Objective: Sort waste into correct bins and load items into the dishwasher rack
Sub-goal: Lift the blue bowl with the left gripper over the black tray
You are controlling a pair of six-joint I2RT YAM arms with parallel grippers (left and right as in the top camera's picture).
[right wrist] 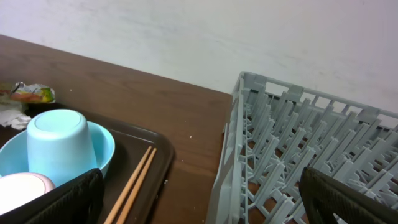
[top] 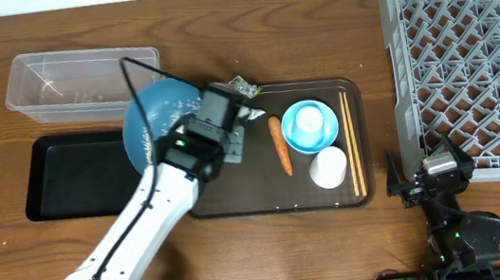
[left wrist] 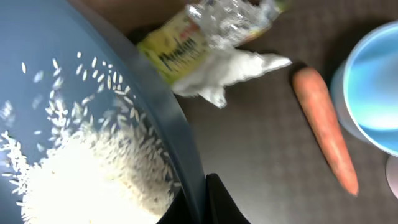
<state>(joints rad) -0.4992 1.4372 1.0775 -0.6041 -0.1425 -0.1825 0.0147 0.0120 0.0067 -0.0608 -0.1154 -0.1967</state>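
My left gripper [top: 218, 132] is shut on the rim of the wide dark-blue bowl [top: 157, 123], which is tilted over the brown tray's left end. In the left wrist view [left wrist: 202, 200] the bowl [left wrist: 165, 106] holds a heap of white rice [left wrist: 81, 180]. The wrapper [left wrist: 186, 43], tissue [left wrist: 230, 68] and carrot [left wrist: 323, 124] lie on the tray beside it. The light-blue bowl [top: 310, 125] holds an upturned light-blue cup. The white cup [top: 328, 168] and chopsticks [top: 353, 142] lie on the tray's right. My right gripper [top: 426, 176] is open and empty beside the grey rack [top: 470, 65].
The clear tub [top: 80, 80] stands at the back left. The black tray [top: 73, 176] lies in front of it, next to the brown serving tray [top: 281, 198]. The right wrist view shows the chopsticks [right wrist: 134, 180] and the rack wall [right wrist: 230, 155].
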